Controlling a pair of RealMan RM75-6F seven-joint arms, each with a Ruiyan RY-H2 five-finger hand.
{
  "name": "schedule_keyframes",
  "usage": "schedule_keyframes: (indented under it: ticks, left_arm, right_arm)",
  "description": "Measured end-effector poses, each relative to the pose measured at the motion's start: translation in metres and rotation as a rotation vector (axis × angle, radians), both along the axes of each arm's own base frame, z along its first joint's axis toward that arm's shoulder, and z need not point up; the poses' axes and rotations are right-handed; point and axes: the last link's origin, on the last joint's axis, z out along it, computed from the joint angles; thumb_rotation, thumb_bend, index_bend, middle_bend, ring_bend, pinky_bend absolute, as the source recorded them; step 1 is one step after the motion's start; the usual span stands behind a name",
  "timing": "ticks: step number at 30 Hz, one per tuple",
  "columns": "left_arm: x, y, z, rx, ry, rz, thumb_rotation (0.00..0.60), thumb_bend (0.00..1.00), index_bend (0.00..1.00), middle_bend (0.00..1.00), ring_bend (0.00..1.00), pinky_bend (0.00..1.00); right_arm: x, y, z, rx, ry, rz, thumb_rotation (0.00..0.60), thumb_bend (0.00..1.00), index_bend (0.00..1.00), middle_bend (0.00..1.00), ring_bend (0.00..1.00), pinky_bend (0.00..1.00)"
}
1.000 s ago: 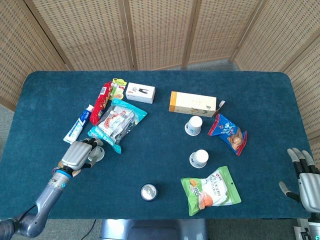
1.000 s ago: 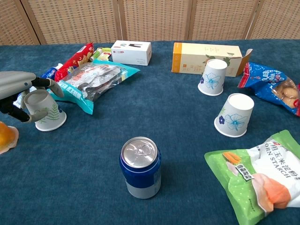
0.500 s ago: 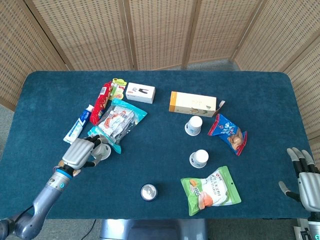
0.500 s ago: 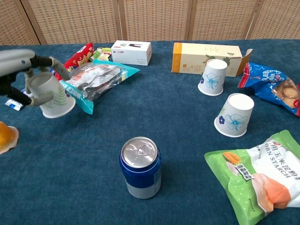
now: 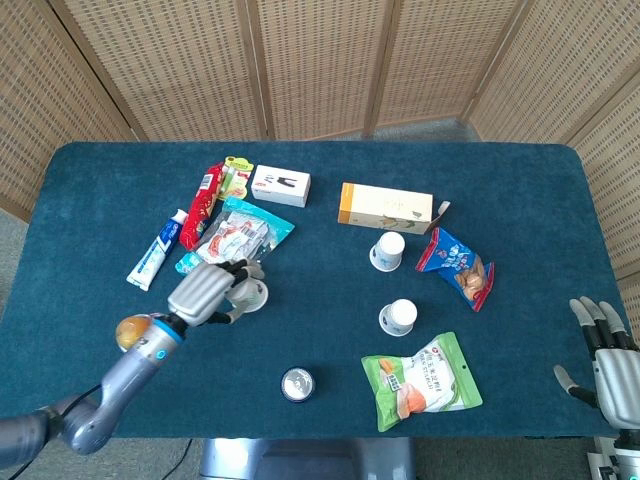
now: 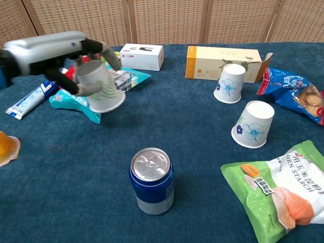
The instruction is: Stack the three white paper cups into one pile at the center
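Left hand (image 6: 61,53) wrapped around a white paper cup with green leaf print (image 6: 100,88), lifted clear of the blue tablecloth (image 6: 76,202), mouth tilted down, near the clear snack bag (image 5: 232,240). Right hand (image 5: 608,355) empty, fingers spread, at table's edge.

This looks like a staged test area for a robot, not a home or a shop. A table (image 5: 500,160) covered in dark blue cloth stands in front of folding woven-rattan screens (image 5: 320,60) that close off the room behind (nothing of the room beyond can be seen). Assorted groceries lie scattered on the cloth: a drink can (image 6: 152,180), a starch bag (image 6: 283,190), a toothpaste tube (image 5: 158,250).
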Motion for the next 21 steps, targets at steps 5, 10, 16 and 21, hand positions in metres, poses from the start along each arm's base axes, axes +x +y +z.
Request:
schedule_keyframes:
  ticks: [5, 10, 16, 21]
  left_arm:
    - [0.021, 0.01, -0.02, -0.03, -0.006, -0.037, 0.6, 0.46, 0.28, 0.28, 0.35, 0.55]
    - [0.038, 0.019, -0.04, -0.061, -0.014, -0.06, 0.6, 0.46, 0.28, 0.28, 0.35, 0.55]
    - [0.055, 0.028, -0.066, -0.101, -0.006, -0.085, 0.6, 0.46, 0.28, 0.28, 0.35, 0.55]
    - [0.068, 0.033, -0.086, -0.127, -0.004, -0.1, 0.6, 0.46, 0.28, 0.28, 0.35, 0.54]
  right_arm:
    - [0.004, 0.006, 0.005, -0.013, 0.003, 0.007, 0.59, 0.28, 0.0, 0.04, 0.02, 0.36]
    - [0.006, 0.011, 0.009, -0.024, 0.009, 0.005, 0.59, 0.28, 0.0, 0.04, 0.02, 0.36]
    - [0.006, 0.017, 0.014, -0.04, 0.014, -0.002, 0.591, 0.28, 0.0, 0.04, 0.02, 0.36]
    - [0.006, 0.02, 0.017, -0.049, 0.015, -0.007, 0.591, 0.28, 0.0, 0.04, 0.02, 0.36]
